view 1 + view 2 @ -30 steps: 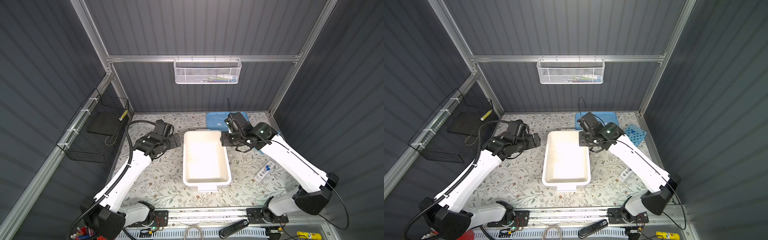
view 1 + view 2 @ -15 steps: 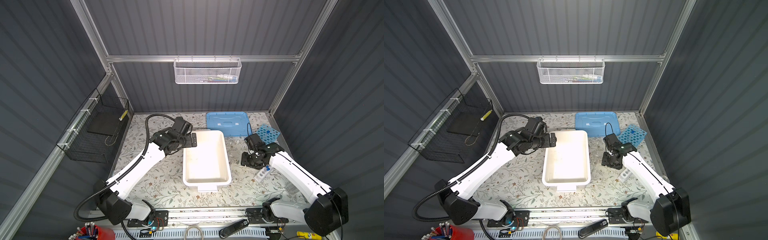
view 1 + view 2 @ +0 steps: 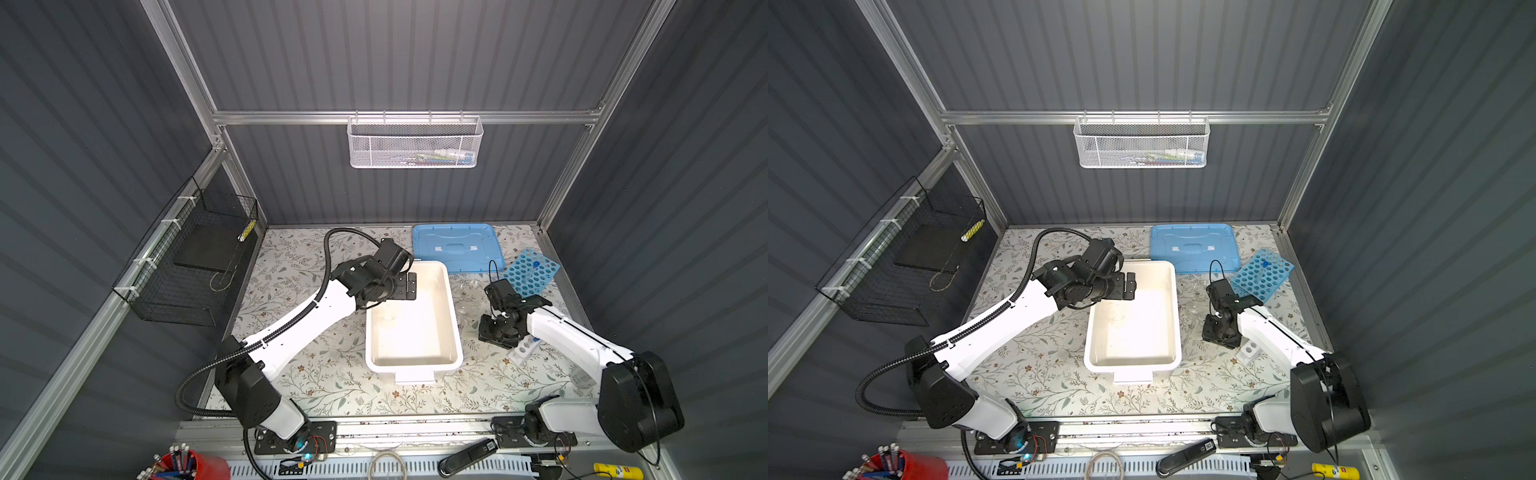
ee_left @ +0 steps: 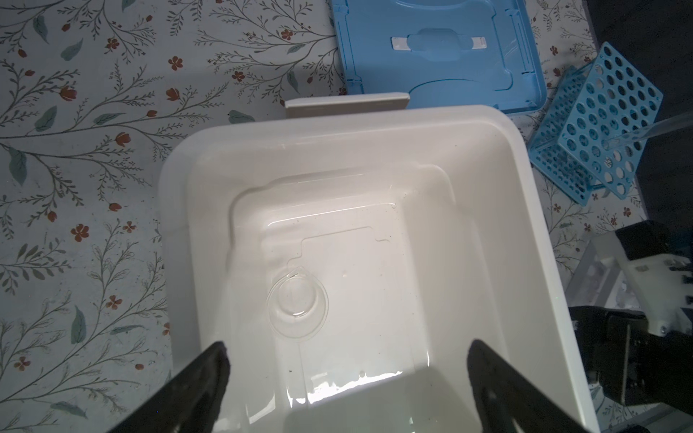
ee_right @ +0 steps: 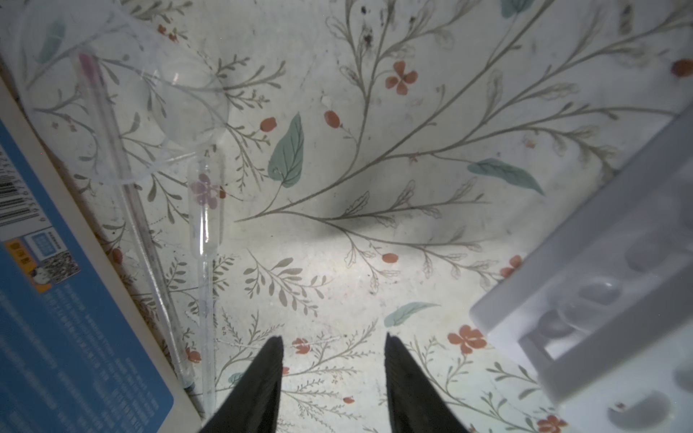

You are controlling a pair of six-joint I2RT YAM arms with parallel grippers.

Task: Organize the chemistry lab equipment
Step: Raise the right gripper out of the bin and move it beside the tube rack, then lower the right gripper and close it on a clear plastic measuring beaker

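While the left gripper [image 4: 347, 345] hangs over the large white plastic tub [image 4: 525, 195] with its black fingers spread wide and nothing between them, a small clear spouted beaker [image 4: 298, 307] stands upright on the tub's floor beneath it. The right gripper [image 5: 333, 337] points down at the flower-patterned tabletop [image 5: 412, 168] to the right of the tub, its jaws partly apart and empty. The small white tube rack [image 5: 600, 285] sits just beside it. On the gripper's other side, close along the tub's outer wall, lie a thin clear rod with a pink tip [image 5: 146, 240] and a clear plastic dropper [image 5: 202, 232]. A clear round flask [image 5: 123, 105] is there too, seemingly on its side, though the glass is hard to read. Farther back, near the right wall, the sky-blue many-holed rack [image 3: 532, 272] holds one blue-capped tube [image 3: 536, 264], just beside the flat blue lid [image 3: 457, 245].
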